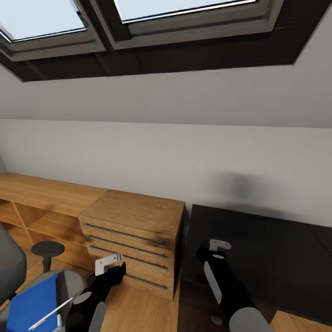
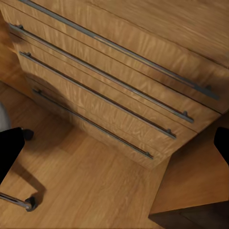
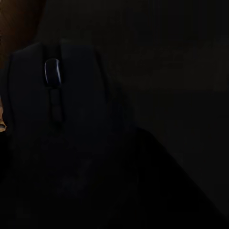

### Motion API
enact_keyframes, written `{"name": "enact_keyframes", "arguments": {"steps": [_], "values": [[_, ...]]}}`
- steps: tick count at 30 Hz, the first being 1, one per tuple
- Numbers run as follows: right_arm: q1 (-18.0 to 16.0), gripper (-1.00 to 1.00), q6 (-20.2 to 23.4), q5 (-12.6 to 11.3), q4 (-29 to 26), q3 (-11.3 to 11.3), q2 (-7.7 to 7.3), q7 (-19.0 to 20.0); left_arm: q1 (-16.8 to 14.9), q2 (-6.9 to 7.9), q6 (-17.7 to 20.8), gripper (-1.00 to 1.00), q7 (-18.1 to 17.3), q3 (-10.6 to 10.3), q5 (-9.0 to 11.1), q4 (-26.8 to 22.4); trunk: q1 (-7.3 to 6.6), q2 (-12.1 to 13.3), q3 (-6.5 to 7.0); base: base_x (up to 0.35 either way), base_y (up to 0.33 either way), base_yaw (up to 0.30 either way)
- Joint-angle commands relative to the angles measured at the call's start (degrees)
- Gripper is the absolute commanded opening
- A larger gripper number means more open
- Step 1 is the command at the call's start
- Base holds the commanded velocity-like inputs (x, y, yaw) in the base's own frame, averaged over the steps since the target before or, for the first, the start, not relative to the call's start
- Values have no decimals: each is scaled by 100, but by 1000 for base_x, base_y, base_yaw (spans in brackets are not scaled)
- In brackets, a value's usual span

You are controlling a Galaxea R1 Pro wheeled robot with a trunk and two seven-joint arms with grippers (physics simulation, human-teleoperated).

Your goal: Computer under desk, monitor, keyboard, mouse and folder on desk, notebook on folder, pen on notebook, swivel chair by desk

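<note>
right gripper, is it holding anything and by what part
Probably the mouse: the right wrist view shows it very close, scroll wheel visible, over the black desk. The picture is too dark to show the contact or which part is gripped.

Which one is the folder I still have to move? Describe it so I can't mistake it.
Start at the wooden dresser against the white wall, then look to the swivel chair in the head view's lower left corner. The folder lies flat on its grey seat: the bright blue rectangle with a thin white pen across it.
</note>
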Motion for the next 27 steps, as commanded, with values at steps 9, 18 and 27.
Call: {"name": "enact_keyframes", "arguments": {"steps": [9,18,27], "values": [[-6,-100,366,-47,221,67,4,99,-4,1,12,100,52,-7,60,-15,2,-5,-8,169,68,0],[-8,-100,697,-130,273,71,4,167,-4,-2,20,100,45,-12,60,-67,2,-5,-8,18,8,0],[-9,-100,816,-273,278,64,-10,174,-4,-16,12,100,68,-11,60,-186,134,-246,-115,1,0,0]]}}
